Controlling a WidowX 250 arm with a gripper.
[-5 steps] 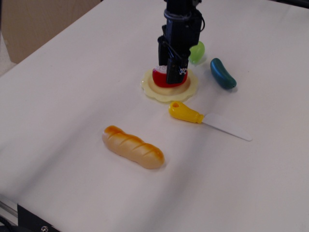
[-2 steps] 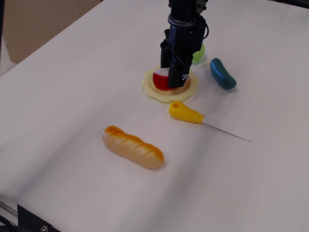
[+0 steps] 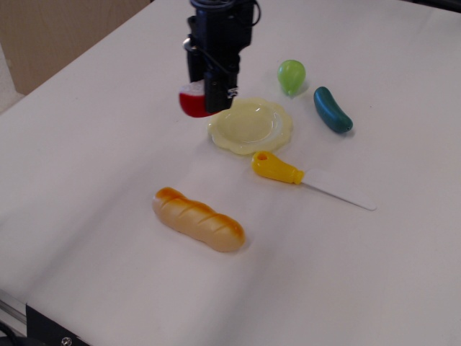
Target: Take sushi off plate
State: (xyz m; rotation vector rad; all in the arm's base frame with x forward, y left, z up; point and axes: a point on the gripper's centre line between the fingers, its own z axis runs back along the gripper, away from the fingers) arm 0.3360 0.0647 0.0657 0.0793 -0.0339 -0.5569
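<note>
The pale yellow plate (image 3: 251,127) with a scalloped rim sits on the white table and holds nothing. My black gripper (image 3: 204,95) hangs just left of the plate and is shut on the sushi (image 3: 190,101), a small red cylinder with a whitish top. The sushi is held in the air above the table, left of the plate's rim. One finger (image 3: 217,92) covers its right side.
A golden-brown toy bread loaf (image 3: 198,218) lies in front of the plate. A knife with a yellow handle (image 3: 276,169) lies to the plate's front right. A green round toy (image 3: 292,76) and a dark teal pickle-shaped toy (image 3: 332,109) lie behind and right.
The gripper has lifted the sushi off the plate and carried it left. The plate now lies bare. Nothing else has moved.
</note>
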